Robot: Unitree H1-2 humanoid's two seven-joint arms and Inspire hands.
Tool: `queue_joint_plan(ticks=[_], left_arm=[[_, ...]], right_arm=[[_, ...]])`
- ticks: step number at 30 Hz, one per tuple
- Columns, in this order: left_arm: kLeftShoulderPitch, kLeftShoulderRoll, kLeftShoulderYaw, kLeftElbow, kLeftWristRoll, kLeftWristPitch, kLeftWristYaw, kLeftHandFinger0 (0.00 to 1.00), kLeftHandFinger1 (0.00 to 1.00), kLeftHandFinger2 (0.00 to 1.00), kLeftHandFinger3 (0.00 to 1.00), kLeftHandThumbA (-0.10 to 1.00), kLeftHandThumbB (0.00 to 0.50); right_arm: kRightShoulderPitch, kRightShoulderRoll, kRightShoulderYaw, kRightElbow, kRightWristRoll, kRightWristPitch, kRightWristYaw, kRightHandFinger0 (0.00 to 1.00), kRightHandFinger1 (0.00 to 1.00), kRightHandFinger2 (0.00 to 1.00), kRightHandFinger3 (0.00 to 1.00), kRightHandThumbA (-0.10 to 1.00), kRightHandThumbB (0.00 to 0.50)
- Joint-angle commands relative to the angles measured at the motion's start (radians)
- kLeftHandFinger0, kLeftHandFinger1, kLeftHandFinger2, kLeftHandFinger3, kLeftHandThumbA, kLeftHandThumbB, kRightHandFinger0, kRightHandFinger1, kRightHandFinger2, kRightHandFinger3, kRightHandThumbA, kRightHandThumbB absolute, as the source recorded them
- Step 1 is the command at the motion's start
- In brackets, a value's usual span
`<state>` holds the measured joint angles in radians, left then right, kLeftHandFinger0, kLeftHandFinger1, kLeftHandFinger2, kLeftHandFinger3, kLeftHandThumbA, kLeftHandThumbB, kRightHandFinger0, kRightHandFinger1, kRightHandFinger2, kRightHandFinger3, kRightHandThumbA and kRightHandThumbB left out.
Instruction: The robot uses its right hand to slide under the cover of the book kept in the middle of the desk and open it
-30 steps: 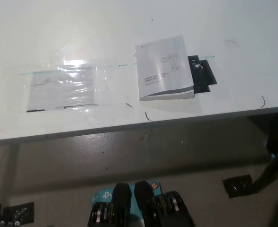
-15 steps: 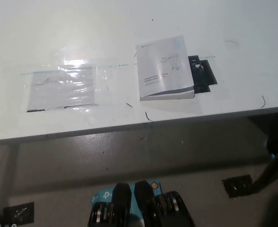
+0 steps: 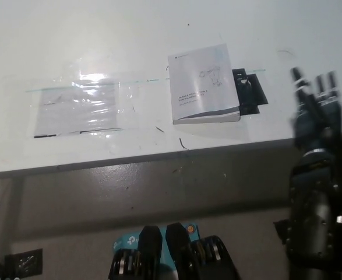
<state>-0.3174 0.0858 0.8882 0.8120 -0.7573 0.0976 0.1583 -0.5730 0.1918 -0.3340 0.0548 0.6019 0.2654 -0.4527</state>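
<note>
A white booklet [image 3: 203, 84] with a grey lower edge lies shut on the white desk [image 3: 159, 35], a little right of the middle. A black object [image 3: 249, 93] pokes out from under its right side. My black right hand [image 3: 316, 108] is raised over the desk's front right part, well to the right of the book and apart from it. Its fingers [image 3: 317, 83] point away from me and are spread, holding nothing. My left hand is out of sight.
A clear plastic sheet [image 3: 77, 105] with glare lies taped on the desk to the left of the book. The desk's front edge [image 3: 130, 160] runs across the picture, with grey floor below. A small black piece [image 3: 284, 227] lies on the floor at the right.
My right arm and hand have risen into the picture from the lower right, up over the desk's front right edge. The book has not moved.
</note>
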Motion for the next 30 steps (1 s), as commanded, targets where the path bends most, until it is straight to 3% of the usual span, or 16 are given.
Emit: queue_joint_plan(ticks=[1,5,8,11,12,20,25,29,30], left_arm=[[-0.014,0.017,-0.005,0.004,-0.020,-0.020,0.013,0.99,0.99,1.00,1.00,1.00,0.037],[-0.011,0.018,-0.013,0.003,-0.015,-0.022,0.020,0.99,1.00,1.00,1.00,1.00,0.050],[-0.018,0.033,-0.009,0.045,-0.028,-0.032,-0.005,1.00,1.00,1.00,1.00,1.00,0.021],[-0.016,0.031,-0.025,0.038,-0.006,-0.037,0.019,0.96,0.96,0.99,1.00,1.00,0.037],[-0.008,0.027,-0.024,0.025,-0.012,-0.036,0.013,1.00,1.00,1.00,1.00,1.00,0.028],[0.002,0.025,-0.032,0.005,-0.006,-0.025,0.036,1.00,1.00,1.00,1.00,1.00,0.008],[0.012,0.031,-0.034,0.013,-0.023,-0.020,-0.017,1.00,1.00,1.00,1.00,1.00,0.000],[0.026,0.019,-0.035,-0.029,-0.027,-0.001,0.015,1.00,1.00,1.00,1.00,1.00,0.000],[0.015,0.022,-0.029,-0.014,-0.017,-0.012,0.061,0.93,0.97,1.00,1.00,1.00,0.014]], right_arm=[[-0.026,0.013,0.026,0.018,0.032,0.020,0.075,1.00,1.00,1.00,1.00,1.00,0.131],[-0.029,0.018,0.032,0.036,0.027,0.019,0.083,1.00,1.00,1.00,1.00,1.00,0.138],[-0.033,0.016,0.035,0.049,0.020,0.022,0.087,1.00,1.00,1.00,1.00,1.00,0.133],[-0.041,0.014,0.038,0.054,0.020,0.024,0.095,1.00,1.00,1.00,1.00,1.00,0.139],[-0.047,0.018,0.039,0.063,0.015,0.026,0.087,1.00,1.00,1.00,1.00,1.00,0.137],[-0.069,0.020,0.056,0.115,0.002,0.010,0.116,1.00,1.00,1.00,1.00,1.00,0.166],[-0.084,0.018,0.051,0.150,0.012,0.010,0.130,1.00,1.00,1.00,1.00,1.00,0.167],[-0.104,0.015,0.049,0.183,0.005,0.003,0.134,1.00,1.00,1.00,1.00,1.00,0.152],[-0.125,0.011,0.050,0.209,-0.001,0.004,0.134,1.00,1.00,1.00,1.00,1.00,0.145]])
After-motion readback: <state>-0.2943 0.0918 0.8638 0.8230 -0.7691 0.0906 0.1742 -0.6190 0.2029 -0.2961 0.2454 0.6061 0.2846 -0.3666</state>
